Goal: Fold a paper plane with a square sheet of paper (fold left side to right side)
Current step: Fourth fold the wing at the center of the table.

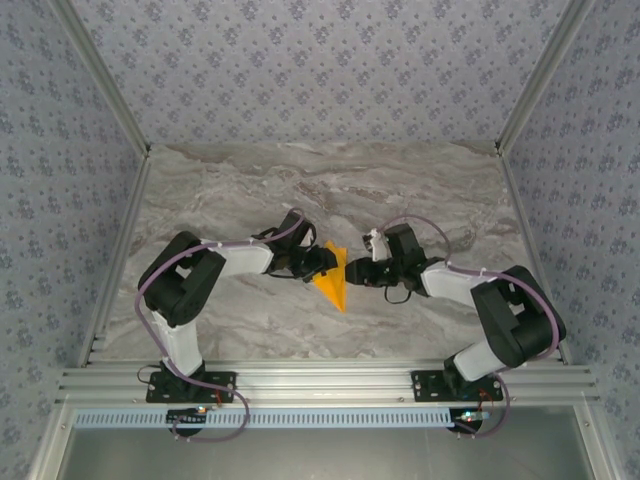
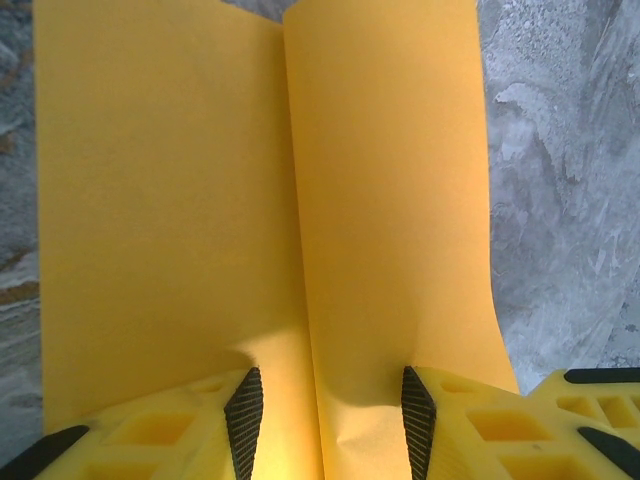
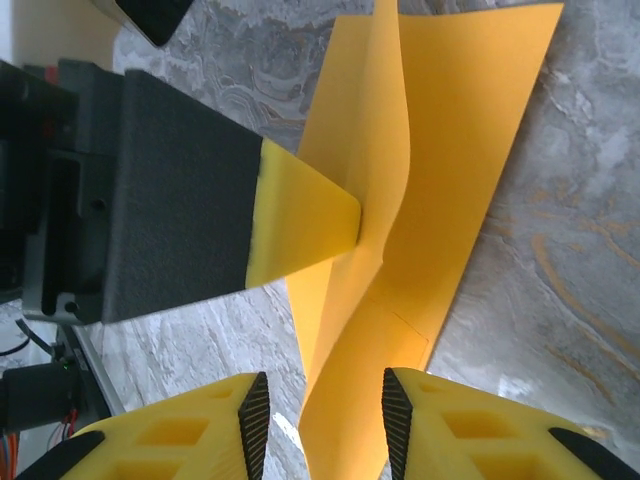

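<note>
Two grippers at work on one sheet of paper (image 1: 333, 283), lying at the middle of the table (image 1: 250, 190) with its narrow point toward 6 o'clock from above. Hold the left gripper (image 1: 322, 264) part open as now, one fingertip (image 3: 305, 225) pressed down on the centre crease, and treat that tip as the hinge. Close the right gripper (image 3: 322, 425), now parted to a middling gap with the raised flap standing loose between its pads (image 3: 255, 415), lightly on that flap, near the free edge rather than near the crease. Then swing over in a low arc from 9 o'clock toward 3 o'clock, slowly, to avoid buckling such thin stuff. Line up edge on edge before letting go, and only afterwards press along the fold, from the pinned end outward. Lift the left fingertip last, or risk a slide on what looks like a smooth stone-patterned top. Hard to judge from above: the share of the sheet covered by the two grippers at 12 o'clock. Cut off in the left wrist view: the far end of the sheet at 12 o'clock, and the near end, lost beneath the fingers at 6 o'clock. No telling about contact between the flap and the right-hand pad, nor about the flatness of the lower layer.
</note>
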Controlling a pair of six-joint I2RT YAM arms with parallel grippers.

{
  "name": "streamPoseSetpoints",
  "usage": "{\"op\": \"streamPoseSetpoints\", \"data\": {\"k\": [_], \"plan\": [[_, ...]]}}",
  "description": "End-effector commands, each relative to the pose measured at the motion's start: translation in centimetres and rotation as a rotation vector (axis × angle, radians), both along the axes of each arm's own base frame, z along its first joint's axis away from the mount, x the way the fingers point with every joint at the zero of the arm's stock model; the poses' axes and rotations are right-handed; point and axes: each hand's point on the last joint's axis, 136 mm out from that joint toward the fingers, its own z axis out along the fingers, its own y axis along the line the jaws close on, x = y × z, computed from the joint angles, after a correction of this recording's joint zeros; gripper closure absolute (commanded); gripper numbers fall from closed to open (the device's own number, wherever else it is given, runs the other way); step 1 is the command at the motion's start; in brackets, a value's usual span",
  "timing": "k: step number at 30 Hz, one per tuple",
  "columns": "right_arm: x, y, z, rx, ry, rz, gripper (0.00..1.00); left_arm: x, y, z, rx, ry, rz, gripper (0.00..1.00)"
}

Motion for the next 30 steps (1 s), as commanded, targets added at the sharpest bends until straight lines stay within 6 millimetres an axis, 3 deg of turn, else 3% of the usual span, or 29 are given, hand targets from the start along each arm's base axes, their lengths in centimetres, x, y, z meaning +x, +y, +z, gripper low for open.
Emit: {"op": "streamPoseSetpoints", "data": {"k": [1,7,18,30], "plan": [[1.0,0.6,0.5,0.048,0.019,-0.014,0.63,-0.3,0.4,-0.7,0.045,0.013,-0.002,0.56],[1.7,1.2,-0.1,0.063,0.047,-0.014,0.66,-0.4,0.5,-0.8,0.045,0.015,0.000,0.56],[2.0,0.7,-2.2,-0.015,0.077,-0.012,0.91,-0.4,0.4,-0.6,0.041,0.013,-0.002,0.56],[2.5,0.1,-3.8,-0.111,0.083,0.001,0.92,-0.5,0.5,-0.5,0.041,0.013,-0.003,0.56]]}}
